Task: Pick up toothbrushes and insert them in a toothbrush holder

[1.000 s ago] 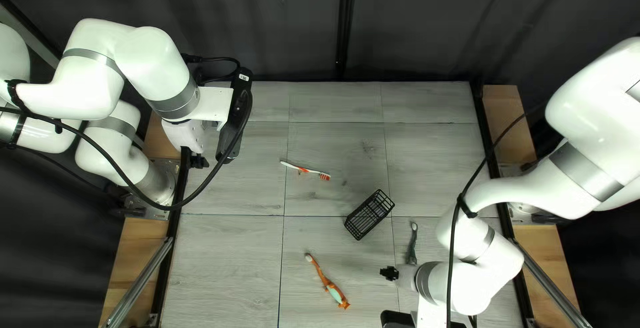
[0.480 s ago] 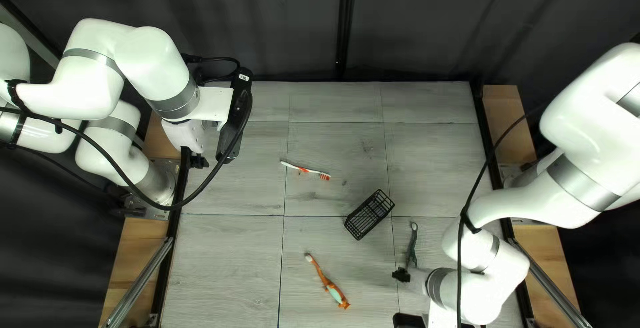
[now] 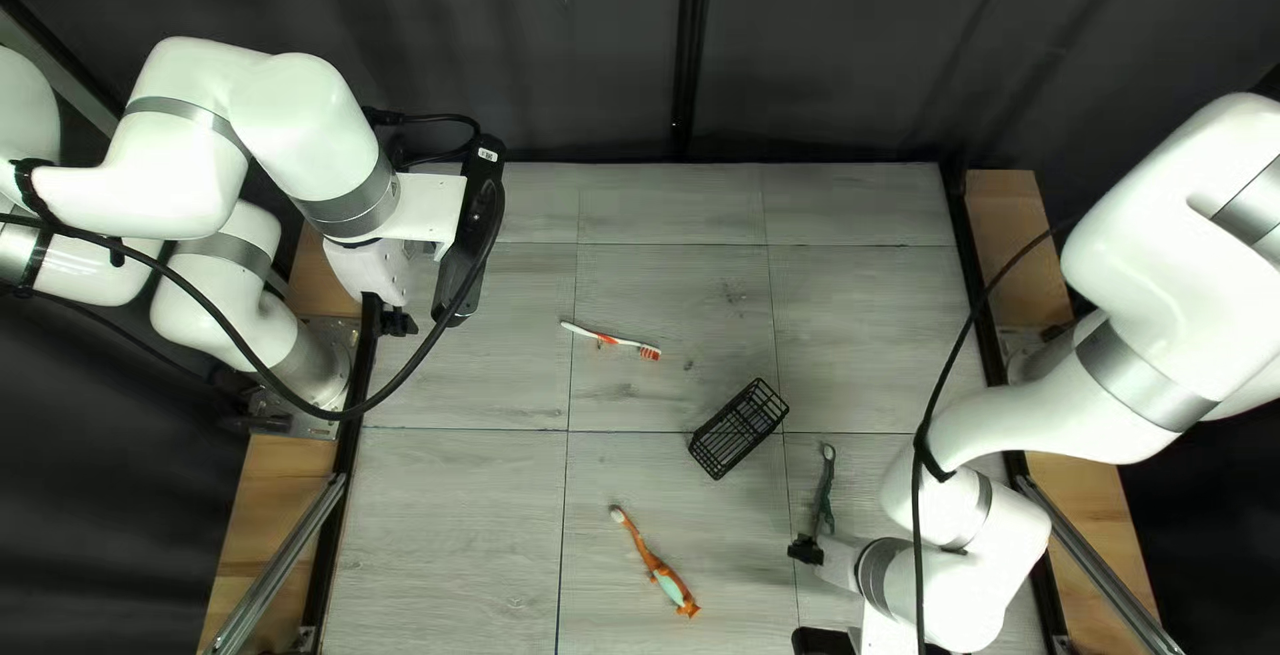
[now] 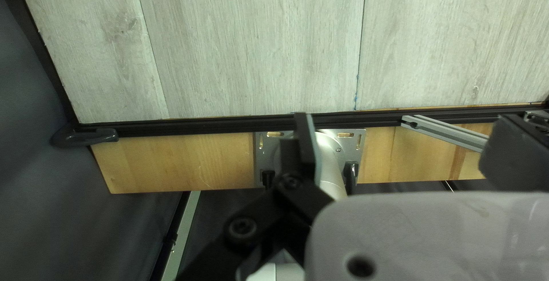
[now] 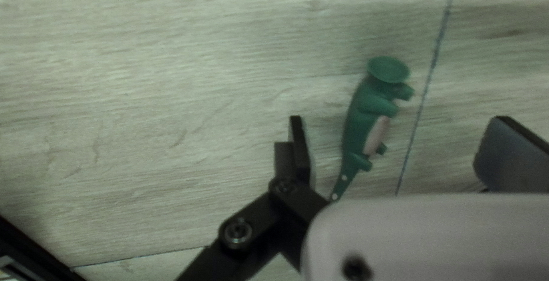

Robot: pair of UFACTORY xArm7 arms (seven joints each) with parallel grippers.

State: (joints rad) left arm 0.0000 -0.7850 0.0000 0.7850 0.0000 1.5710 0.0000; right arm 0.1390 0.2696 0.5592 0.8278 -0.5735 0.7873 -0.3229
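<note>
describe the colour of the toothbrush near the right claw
Green handle, pale patch; clearest in right wrist view.

Green t'brush smooth plastic; tbl wood-look (matt); arms glossy

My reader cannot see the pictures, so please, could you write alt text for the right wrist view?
A green toothbrush with an animal-shaped handle and a round, flared end lies on the pale wood-grain table. The open right gripper is over it, one black finger on each side. The brush head is out of sight.
</note>
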